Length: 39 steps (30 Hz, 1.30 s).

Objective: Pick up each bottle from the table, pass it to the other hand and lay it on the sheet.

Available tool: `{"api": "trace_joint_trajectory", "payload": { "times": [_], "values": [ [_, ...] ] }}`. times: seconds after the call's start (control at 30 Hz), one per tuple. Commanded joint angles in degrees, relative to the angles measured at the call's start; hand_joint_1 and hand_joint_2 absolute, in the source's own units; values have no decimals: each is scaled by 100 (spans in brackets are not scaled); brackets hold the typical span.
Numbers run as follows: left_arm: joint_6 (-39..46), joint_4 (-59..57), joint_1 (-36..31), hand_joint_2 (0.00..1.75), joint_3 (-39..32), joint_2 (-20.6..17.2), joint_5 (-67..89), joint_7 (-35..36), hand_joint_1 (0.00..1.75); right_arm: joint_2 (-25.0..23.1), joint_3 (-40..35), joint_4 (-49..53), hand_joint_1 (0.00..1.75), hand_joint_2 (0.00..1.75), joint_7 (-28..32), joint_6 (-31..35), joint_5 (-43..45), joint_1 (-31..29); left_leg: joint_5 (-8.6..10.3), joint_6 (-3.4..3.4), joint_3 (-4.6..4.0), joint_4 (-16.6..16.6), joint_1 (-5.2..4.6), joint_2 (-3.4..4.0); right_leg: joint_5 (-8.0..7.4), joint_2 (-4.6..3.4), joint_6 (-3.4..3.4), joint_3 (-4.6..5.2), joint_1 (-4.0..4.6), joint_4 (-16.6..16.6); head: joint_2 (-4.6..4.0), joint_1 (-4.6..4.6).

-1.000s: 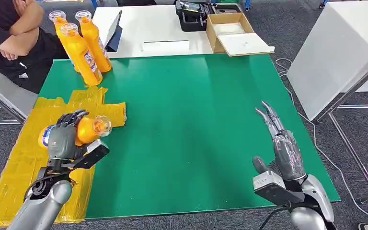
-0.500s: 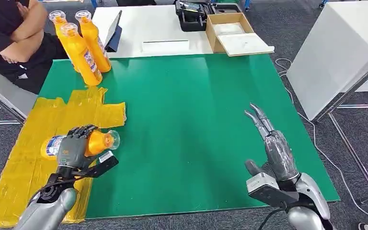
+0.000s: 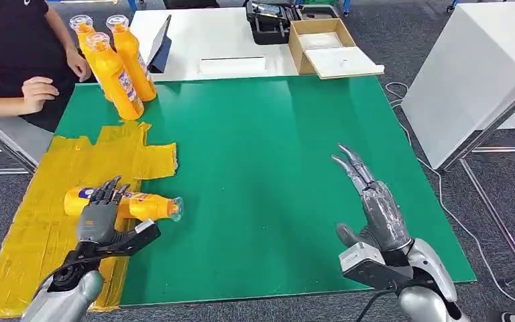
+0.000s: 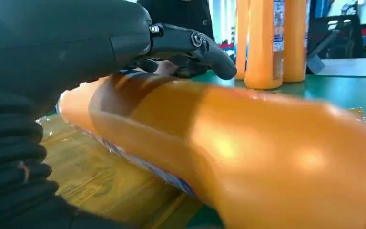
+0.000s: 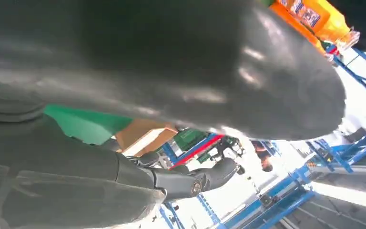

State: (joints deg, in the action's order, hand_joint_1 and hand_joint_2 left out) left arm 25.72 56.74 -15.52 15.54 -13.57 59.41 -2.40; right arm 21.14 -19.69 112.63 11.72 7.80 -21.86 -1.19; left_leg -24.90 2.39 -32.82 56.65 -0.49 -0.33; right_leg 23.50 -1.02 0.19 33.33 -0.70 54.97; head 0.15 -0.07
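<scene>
Left wrist view: bottle blurred, cropped.

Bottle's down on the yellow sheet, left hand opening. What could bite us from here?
1. The laid bottle lies on its side with its cap end past the yellow sheet, over the green mat; it may roll off.
2. The left hand hangs just over it with fingers spread; lifting away could nudge it.
3. A person's hand is next to the standing bottles, the next pick area.

One orange bottle is lying on its side on the yellow sheet, cap sticking out over the green table. Three more bottles are standing upright at the table's far left corner.
</scene>
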Motion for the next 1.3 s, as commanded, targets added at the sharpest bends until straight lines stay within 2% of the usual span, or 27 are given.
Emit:
{"api": "trace_joint_trajectory", "payload": {
  "times": [0.03, 0.1, 0.17, 0.23, 0.3, 0.37, 0.43, 0.73, 0.77, 0.8, 0.87, 0.97, 1.03, 1.1, 1.2, 1.3],
  "values": [
    [-124, -56, 48, 0, -192, 103, -59, -5, 0, -21, -128, -333, 0, 0, -16, -20, 14, -199, -7, -19, 25, -6, 4, 9, 4, 1, -7, -24, 4, -7, 0, 0],
    [-124, -56, 48, 0, -192, 103, -59, -5, 0, -21, -128, -333, 0, 0, -16, -20, 14, -199, -9, -22, 30, -6, 1, 8, 8, 5, -7, -27, 1, -5, 0, 2],
    [-330, 371, 237, 0, -479, 225, -721, -231, 0, -35, -78, -337, 0, 0, -46, 16, -19, -150, -10, -25, 34, -6, 3, 7, 9, 7, -8, -31, 3, -6, 0, 0],
    [-748, 1426, 631, 0, -782, 338, -1975, -593, 0, -32, 32, -369, 0, 0, -21, 81, -7, -44, -11, -20, 27, -4, 4, 8, 7, 4, -5, -25, 4, -7, 0, 2],
    [-1036, 2733, 1074, 0, -1007, 444, -3288, -652, 0, -126, 151, -422, 0, 0, 33, 193, -52, 31, -11, -15, 18, 0, 6, 9, 6, 1, -3, -17, 5, -6, 0, 0],
    [-1166, 3804, 1331, 0, -1021, 404, -4320, -640, 0, -334, 194, -516, 0, 0, 180, 435, -340, 23, -9, -12, 14, 2, 6, 6, 5, 2, -2, -12, 6, -5, 0, 2],
    [-1266, 4339, 1308, 0, -971, 292, -5090, -756, 0, -480, 189, -663, 0, 0, 277, 612, -403, -107, -20, -20, 20, 12, 10, 4, 15, 10, -4, -21, 10, 2, 0, 2],
    [-1262, 4306, 1272, 0, -955, 249, -5101, -699, 0, -497, 179, -713, 0, 0, 280, 631, -404, -155, -17, -19, 6, 18, 14, 13, 8, 0, -5, -5, 14, 4, 0, 0],
    [-1234, 4599, 751, 0, -750, 399, -6176, -1412, 0, -782, 217, -1201, 0, 0, 968, 807, 343, -603, -11, -15, 4, 9, 11, 10, 4, -1, -5, -3, 12, 0, 0, 4],
    [-1220, 4617, 704, 0, -714, 410, -6181, -1393, 0, -817, 220, -1254, 0, 0, 996, 798, 393, -645, -11, -16, 10, 5, 8, 10, 5, 1, -5, -7, 8, 0, 0, 2],
    [-1217, 4380, 163, 0, -176, 540, -6171, -1196, 0, -1138, 230, -1653, 0, 0, 1336, 613, 909, -1043, -9, -21, 4, 10, 11, 3, 2, 13, -7, -8, 11, 1, 0, 0],
    [-1055, 3292, -946, 0, 553, 1011, -5993, -1065, 0, -1412, 107, -2465, 0, 0, 1236, 485, 942, -1986, 12, -14, 7, 6, 8, -26, -5, 41, -5, -14, 10, -3, 0, 0],
    [-939, 2625, -1494, 0, 774, 1367, -6055, -836, 0, -1645, 154, -2957, 0, 0, 814, 609, 842, -2537, 22, -10, 4, 8, 5, -34, -11, 47, -1, -14, 8, -1, 0, 0],
    [-1090, 2252, -1794, 0, 849, 1591, -6410, -710, 0, -1782, 156, -3162, 0, 0, 759, 577, 1066, -2787, 31, -4, 6, 4, 0, -20, -27, 32, 12, -11, 3, -2, 0, 0],
    [-836, 1788, -2200, 0, 955, 1810, -6228, -662, 0, -1963, 199, -3349, 0, 0, 766, 495, 1383, -2994, 41, -5, 1, 9, 2, -14, -43, 30, 11, -11, 4, -2, 0, 0],
    [-836, 1786, -2207, 0, 946, 1802, -6229, -663, 0, -1968, 194, -3354, 0, 0, 767, 494, 1386, -2983, 41, 5, 2, 10, -2, -11, -40, 25, 16, -10, 2, 0, 0, 2]
  ]
}}
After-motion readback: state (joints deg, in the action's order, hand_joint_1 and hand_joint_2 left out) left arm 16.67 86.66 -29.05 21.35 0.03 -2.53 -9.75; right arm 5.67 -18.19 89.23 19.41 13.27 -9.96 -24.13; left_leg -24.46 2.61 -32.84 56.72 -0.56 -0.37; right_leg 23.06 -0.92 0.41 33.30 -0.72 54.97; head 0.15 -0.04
